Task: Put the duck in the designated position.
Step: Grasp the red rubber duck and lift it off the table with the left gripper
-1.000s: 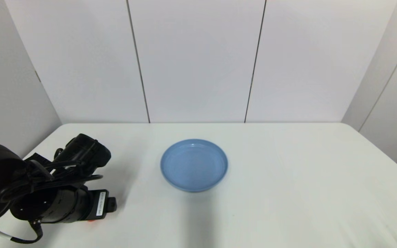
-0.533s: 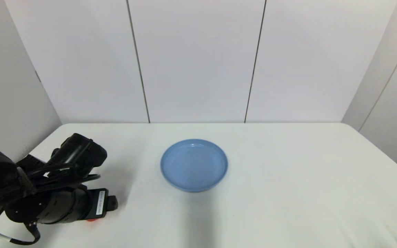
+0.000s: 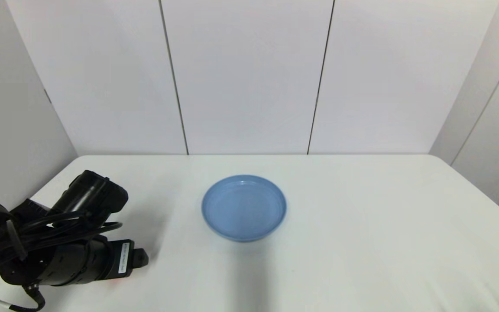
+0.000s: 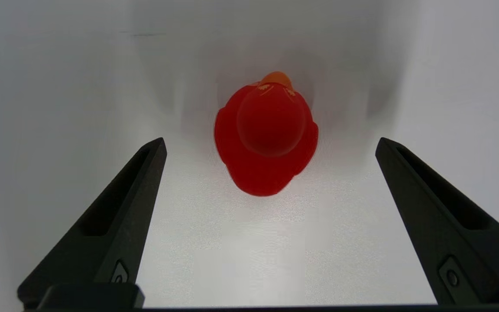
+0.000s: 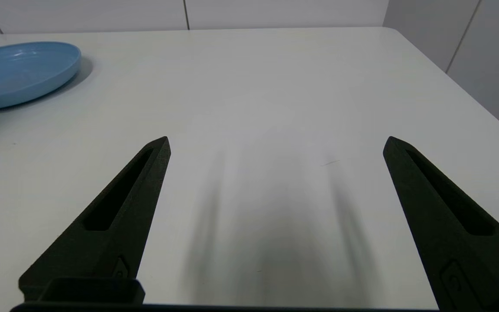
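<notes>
Worktop (image 3: 362, 242): one, white, carrying everything else; grey panelled walls stand behind it.

Arms: one shows in the head view, the left arm (image 3: 46, 247), black and cabled, low over the worktop's near left part. The right arm is outside the head view.

Plate (image 3: 244, 207): one, blue, round, shallow, with nothing in it. It sits near the middle of the worktop, well apart from the left arm. The right wrist view also catches its edge (image 5: 20, 71).

Left hand (image 4: 271, 145): released, its two black fingers (image 4: 124, 208) spread wide and pointing down at the worktop. The duck lies between the fingertips and slightly beyond them, touching neither finger.

Right hand (image 5: 277, 143): released, two fingers spread wide over bare worktop on the right side, holding nothing, well apart from the plate.

Duck (image 4: 267, 138): one, bright red, with a round head on a rounded body and an orange beak facing away from the wrist. It sits on the worktop under the left hand, off the plate. In the head view the arm hides it.
</notes>
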`<state>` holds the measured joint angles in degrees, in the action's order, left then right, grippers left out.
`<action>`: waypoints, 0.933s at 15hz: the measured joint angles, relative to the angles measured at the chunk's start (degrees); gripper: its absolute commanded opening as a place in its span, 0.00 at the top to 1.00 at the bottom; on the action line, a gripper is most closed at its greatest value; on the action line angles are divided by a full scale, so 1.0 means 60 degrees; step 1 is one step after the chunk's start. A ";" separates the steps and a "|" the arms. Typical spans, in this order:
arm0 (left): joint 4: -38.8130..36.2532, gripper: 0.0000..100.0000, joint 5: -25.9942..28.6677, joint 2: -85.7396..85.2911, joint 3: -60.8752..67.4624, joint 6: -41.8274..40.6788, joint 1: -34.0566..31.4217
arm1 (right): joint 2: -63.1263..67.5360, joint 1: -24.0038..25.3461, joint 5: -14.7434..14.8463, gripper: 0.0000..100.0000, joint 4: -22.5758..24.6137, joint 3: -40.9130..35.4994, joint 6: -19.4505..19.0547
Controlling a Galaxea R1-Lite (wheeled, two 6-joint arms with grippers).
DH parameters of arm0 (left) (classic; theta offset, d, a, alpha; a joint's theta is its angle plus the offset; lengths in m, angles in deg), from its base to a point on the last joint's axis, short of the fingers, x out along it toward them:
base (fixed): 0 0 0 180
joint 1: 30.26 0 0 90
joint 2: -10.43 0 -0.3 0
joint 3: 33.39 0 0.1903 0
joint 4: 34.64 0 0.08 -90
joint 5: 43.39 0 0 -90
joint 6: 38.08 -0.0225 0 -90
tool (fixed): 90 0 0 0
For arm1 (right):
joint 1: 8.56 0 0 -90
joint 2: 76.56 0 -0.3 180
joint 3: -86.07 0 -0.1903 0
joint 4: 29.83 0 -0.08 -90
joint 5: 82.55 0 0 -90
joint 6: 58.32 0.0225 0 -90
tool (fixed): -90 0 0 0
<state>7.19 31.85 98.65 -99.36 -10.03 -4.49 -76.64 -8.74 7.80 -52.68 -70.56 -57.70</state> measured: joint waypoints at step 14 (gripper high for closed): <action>-0.0679 0.00 0.0018 0.0075 0.0339 -0.0087 -0.0087 | 0.0000 0.0000 0.0000 0.00 -0.0004 0.0004 -0.0004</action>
<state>3.12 31.96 99.10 -97.32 -10.55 -5.01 -76.64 -8.74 7.80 -52.71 -70.53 -57.73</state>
